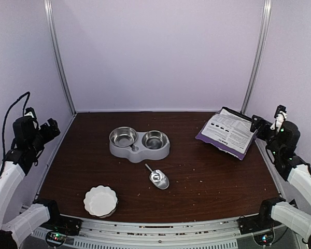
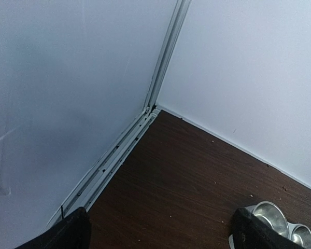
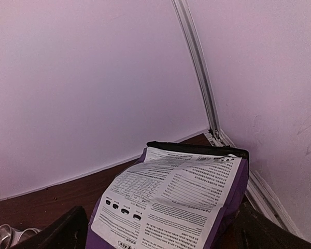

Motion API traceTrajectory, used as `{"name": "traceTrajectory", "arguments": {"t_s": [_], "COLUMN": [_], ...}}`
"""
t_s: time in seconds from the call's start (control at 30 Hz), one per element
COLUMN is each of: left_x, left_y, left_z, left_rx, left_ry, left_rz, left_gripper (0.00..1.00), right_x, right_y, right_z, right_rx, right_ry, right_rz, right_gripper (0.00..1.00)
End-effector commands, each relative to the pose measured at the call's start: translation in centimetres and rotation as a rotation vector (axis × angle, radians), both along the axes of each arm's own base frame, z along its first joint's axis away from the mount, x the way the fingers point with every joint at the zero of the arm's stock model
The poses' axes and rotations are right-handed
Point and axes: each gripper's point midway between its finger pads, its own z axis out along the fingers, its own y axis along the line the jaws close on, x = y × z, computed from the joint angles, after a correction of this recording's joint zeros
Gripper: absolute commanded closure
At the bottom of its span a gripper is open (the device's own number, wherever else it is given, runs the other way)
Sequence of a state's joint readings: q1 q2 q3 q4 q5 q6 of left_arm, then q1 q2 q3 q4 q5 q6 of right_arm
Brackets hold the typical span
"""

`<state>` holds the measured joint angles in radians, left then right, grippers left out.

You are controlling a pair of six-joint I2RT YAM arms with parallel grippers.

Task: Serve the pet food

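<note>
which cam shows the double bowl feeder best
Top external: the whole double bowl feeder sits mid-table, both bowls visible and empty-looking. Left wrist catches only part of it at the bottom right edge; right wrist shows just a sliver of bowl at bottom left.

Table (image 1: 212, 176) with feeder (image 1: 139, 143), scoop (image 1: 158, 178), dish (image 1: 100, 201), bag (image 1: 227, 133)

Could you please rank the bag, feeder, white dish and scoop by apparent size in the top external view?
1. bag and feeder, too alike to separate
2. white dish
3. scoop
</note>
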<state>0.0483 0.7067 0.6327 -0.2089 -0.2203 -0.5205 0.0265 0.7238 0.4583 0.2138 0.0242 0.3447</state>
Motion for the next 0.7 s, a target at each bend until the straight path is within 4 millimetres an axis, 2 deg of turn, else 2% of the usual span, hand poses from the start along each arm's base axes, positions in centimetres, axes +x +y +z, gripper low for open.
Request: {"name": "traceTrajectory", "arguments": {"t_s": [0.0, 0.13, 0.23, 0.37, 0.47, 0.57, 0.67], "left_x": [-1.5, -2.9, -3.7, -3.8, -3.0, -1.4, -0.3], "left_y": [0.0, 0.0, -0.8, -3.3, -4.6, -7.6, -10.8], "left_z": [1.9, 3.3, 5.3, 9.2, 11.0, 12.5, 14.2], "left_rx": [-0.077, -0.066, -0.032, 0.083, 0.134, 0.145, 0.236], "left_ry": [-0.051, -0.084, -0.1, -0.11, -0.083, -0.073, -0.083], "left_rz": [0.03, 0.03, -0.025, -0.205, -0.297, -0.456, -0.547], "left_gripper": [0.02, 0.02, 0.02, 0.02, 0.02, 0.02, 0.02], "right_x": [0.0, 0.6, 0.9, 0.7, 0.5, 0.5, 0.7], "right_y": [0.2, 2.0, 3.2, 5.7, 8.3, 10.8, 11.2], "right_z": [0.3, 0.8, 0.1, -1.3, -2.4, -3.5, -5.2], "right_rx": [0.066, 0.055, 0.021, -0.094, -0.174, -0.265, -0.412], "right_ry": [0.024, 0.044, 0.111, 0.226, 0.292, 0.369, 0.485], "right_rz": [0.008, 0.113, 0.173, 0.245, 0.3, 0.338, 0.246], "right_gripper": [0.0, 0.0, 0.0, 0.0, 0.0, 0.0, 0.01]}}
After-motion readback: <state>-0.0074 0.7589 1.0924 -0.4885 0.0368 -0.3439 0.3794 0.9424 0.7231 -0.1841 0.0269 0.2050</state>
